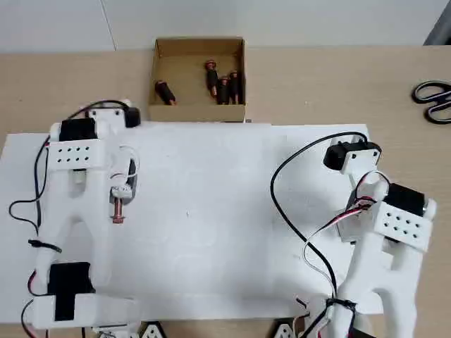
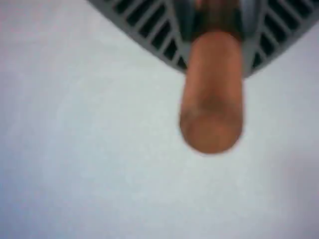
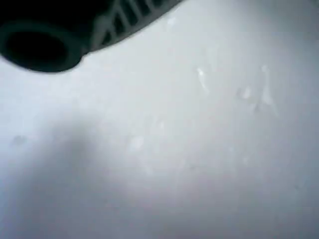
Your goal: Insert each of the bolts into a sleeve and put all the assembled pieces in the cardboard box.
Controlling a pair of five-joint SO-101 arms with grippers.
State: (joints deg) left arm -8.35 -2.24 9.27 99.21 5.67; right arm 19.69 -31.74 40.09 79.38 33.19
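Left jaws: closed on the bolt, its shank sticking out past the tips, probably to leave the end free for insertion.
Right jaws: apparently clamped on the sleeve, open bore outward.
Bolt vs sleeve: well apart, at 9 and 3 o'clock on the surface.
Cardboard box: 12 o'clock, holding four assembled pieces.

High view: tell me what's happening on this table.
The left tool grips a copper-coloured bolt above the white sheet. The right tool holds what looks like a dark sleeve, well apart from the bolt, so the two are not yet joined. Four assembled pieces already lie in the cardboard box beyond the sheet.
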